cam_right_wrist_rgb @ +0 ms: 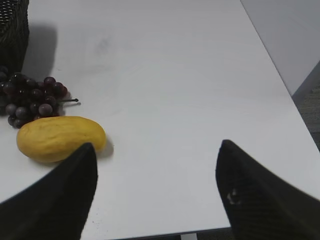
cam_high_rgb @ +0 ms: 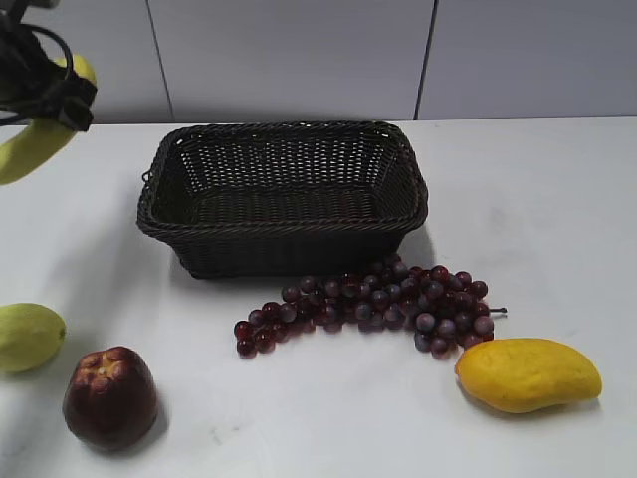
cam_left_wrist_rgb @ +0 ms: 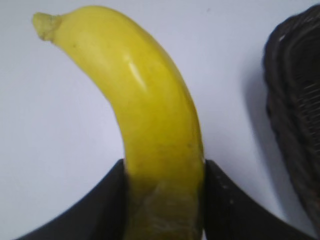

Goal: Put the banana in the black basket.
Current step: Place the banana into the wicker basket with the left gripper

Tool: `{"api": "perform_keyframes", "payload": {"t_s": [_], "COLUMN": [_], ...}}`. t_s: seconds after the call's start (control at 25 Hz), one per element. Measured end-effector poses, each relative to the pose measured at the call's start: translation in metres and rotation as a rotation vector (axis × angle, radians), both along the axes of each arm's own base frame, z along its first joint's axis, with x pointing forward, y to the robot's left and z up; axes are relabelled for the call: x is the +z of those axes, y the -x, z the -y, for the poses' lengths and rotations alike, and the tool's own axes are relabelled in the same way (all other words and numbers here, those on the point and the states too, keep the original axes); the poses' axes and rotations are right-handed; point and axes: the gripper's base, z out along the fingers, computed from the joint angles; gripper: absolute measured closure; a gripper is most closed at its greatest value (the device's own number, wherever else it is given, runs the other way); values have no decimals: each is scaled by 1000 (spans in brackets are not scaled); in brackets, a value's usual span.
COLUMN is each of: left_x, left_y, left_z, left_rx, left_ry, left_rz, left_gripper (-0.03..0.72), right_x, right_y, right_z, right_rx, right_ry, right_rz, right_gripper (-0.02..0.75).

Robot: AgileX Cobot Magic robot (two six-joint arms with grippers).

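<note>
My left gripper (cam_left_wrist_rgb: 165, 200) is clamped on the banana (cam_left_wrist_rgb: 145, 115), held clear above the table (cam_high_rgb: 537, 219) at ten o'clock from the black basket (cam_high_rgb: 284, 189), while my right gripper (cam_right_wrist_rgb: 155, 170) hangs with jaws wide, the mango (cam_right_wrist_rgb: 60, 138) at its nine o'clock.

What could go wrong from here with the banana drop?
1. The left gripper holds the banana near one end, so it could pivot or slip in the jaws.
2. The banana is still left of the black basket; releasing early would land it on the table or rim.
</note>
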Motion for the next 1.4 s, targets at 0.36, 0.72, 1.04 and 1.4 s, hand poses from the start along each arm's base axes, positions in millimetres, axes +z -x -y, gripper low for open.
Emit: {"api": "perform_keyframes", "payload": {"t_s": [0.36,0.72,1.04,1.4], "left_x": [22,-16,-57,-40], "left_y": [13,10,5,8], "left_z": [85,150,162,160], "left_rx": [-166,-241,-236,-230], "left_ry": [95,165,155,179], "left_rz": [202,281,195,229], "left_gripper": [271,272,246,53], "right_x": [0,0,0,0], "right_y": [0,0,0,0], "right_z": [0,0,0,0], "right_rx": [0,0,0,0], "right_ry": [0,0,0,0], "right_rz": [0,0,0,0], "right_gripper": [148,148,148,148]}}
